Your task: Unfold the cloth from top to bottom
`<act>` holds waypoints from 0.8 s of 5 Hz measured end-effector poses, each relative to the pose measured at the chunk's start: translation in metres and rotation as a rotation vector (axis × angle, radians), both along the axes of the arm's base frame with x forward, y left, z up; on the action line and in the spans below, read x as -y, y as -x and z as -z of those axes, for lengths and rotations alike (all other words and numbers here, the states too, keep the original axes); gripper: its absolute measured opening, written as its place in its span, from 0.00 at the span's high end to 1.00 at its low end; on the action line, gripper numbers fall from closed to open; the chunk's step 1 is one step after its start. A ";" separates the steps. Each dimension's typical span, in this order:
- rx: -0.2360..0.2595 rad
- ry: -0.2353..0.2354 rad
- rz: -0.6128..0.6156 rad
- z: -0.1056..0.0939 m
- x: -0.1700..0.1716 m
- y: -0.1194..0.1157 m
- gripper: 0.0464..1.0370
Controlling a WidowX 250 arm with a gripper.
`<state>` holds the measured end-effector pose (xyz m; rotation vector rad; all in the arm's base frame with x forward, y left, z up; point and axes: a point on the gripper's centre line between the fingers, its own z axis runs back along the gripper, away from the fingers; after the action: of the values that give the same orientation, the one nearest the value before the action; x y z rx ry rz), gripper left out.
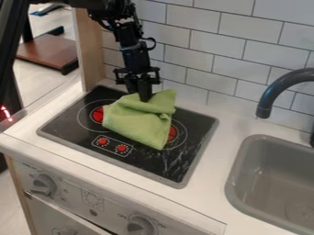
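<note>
The black gripper (144,96) hangs down over the back of the stove, its fingers together and shut on the upper part of the green cloth (138,120). Creases in the fabric gather around the fingertips. The cloth lies folded and rumpled across the middle of the black stovetop, with one corner sticking up to the right of the gripper and another pointing toward the front. Its underside and inner layers are hidden.
Around the cloth is the black stovetop (73,131) with red burner marks. A grey sink (245,179) and dark faucet (270,94) stand to the right. The white tiled wall (215,50) rises close behind the gripper.
</note>
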<state>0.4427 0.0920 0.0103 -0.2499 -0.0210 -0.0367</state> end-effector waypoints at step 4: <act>0.078 0.027 0.011 -0.034 0.004 -0.003 0.99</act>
<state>0.4457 0.0883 0.0442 -0.2752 -0.0975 -0.0573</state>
